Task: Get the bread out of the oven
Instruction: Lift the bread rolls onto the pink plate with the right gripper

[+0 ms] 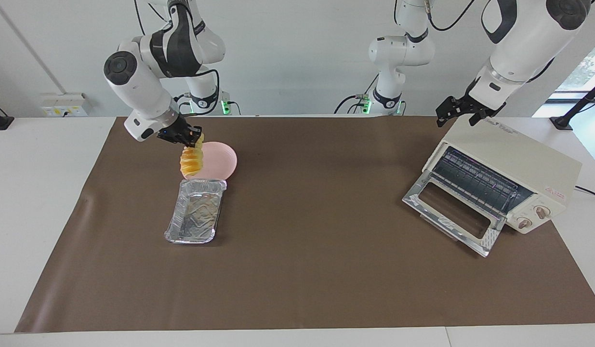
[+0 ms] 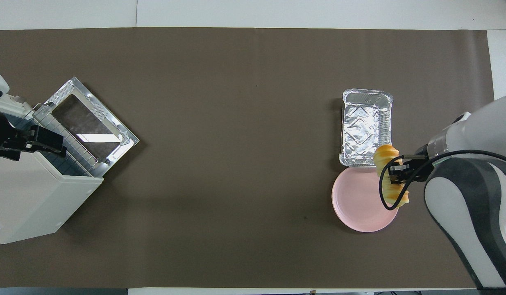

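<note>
right now your right gripper (image 1: 193, 138) is clamped on the bread (image 1: 191, 160), gripping it by its middle so the loaf lies roughly level across the fingertips, up in the air. take the pink plate (image 1: 223, 161) as your landmark: in the facing view the bread is held over the plate's edge toward the right arm's end of the tabletop (image 1: 297, 270), clear of its surface. in the overhead view the same gripper (image 2: 396, 172) covers the middle of the loaf (image 2: 386, 155), which shows over the plate's rim (image 2: 351, 205) on the side closest to the foil tray (image 2: 365, 127).

the foil tray lies flat on the brown mat just beside the plate, farther from the robots than it, and nothing but crinkled foil shows inside it. the bread is not touching the tray.

well apart from the plate, at the left arm's end of the tabletop, the oven (image 1: 514, 164) stands with its glass door (image 1: 451, 212) dropped open and the wire rack (image 1: 475, 180) bare. your left gripper (image 1: 454, 112) hangs over the oven's top corner with its fingers spread, holding nothing, and that arm waits.
</note>
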Tool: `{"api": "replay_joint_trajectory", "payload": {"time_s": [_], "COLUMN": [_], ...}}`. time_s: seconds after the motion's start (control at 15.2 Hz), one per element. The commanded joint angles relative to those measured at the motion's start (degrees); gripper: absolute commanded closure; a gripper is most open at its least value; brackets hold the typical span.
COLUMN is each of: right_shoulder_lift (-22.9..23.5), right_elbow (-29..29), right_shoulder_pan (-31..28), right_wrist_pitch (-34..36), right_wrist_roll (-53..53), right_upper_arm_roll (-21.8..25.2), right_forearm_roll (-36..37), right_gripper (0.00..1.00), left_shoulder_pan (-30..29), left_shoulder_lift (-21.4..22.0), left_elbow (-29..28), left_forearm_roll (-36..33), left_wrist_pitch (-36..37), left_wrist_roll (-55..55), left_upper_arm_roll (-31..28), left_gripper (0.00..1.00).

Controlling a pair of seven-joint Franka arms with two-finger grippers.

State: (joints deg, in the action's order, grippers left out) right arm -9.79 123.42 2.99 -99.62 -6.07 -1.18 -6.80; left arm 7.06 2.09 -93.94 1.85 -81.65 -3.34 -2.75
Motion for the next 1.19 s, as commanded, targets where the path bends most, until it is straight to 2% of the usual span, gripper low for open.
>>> {"api": "replay_joint_trajectory", "payload": {"time_s": [0.0, 0.13, 0.4, 0.59, 0.86, 1.12], "right_shoulder_lift": [-6.4, -6.9, -8.0, -6.7, -2.7, -2.3], "right_elbow": [11.0, 13.9, 20.4, 20.8, 20.7, 20.7], "right_shoulder_pan": [0.2, 0.6, 3.2, 3.2, 2.8, 3.2], "right_wrist_pitch": [-5.0, -6.0, -13.0, -17.0, -23.2, -23.6], "right_wrist_roll": [-2.2, -2.9, -5.8, -5.3, -3.5, -3.8], "right_upper_arm_roll": [-0.4, -0.4, -0.5, -0.5, -0.5, -0.5], "right_forearm_roll": [0.9, 0.9, 0.9, 0.9, 0.9, 0.9], "right_gripper": [1.0, 1.0, 1.0, 1.0, 1.0, 1.0], "left_shoulder_pan": [-0.6, -0.6, -0.6, -0.6, -0.6, -0.6], "left_shoulder_lift": [0.9, 0.9, 0.9, 0.9, 0.9, 0.9], "left_elbow": [-0.7, -0.7, -0.7, -0.7, -0.7, -0.7], "left_forearm_roll": [-0.8, -0.8, -0.8, -0.8, -0.8, -0.8], "left_wrist_pitch": [-0.8, -0.8, -0.9, -0.8, -0.8, -0.8], "left_wrist_roll": [0.2, 0.2, 0.2, 0.2, 0.2, 0.2], "left_upper_arm_roll": [0.5, 0.5, 0.5, 0.5, 0.5, 0.5], "left_gripper": [0.0, 0.0, 0.0, 0.0, 0.0, 0.0]}}
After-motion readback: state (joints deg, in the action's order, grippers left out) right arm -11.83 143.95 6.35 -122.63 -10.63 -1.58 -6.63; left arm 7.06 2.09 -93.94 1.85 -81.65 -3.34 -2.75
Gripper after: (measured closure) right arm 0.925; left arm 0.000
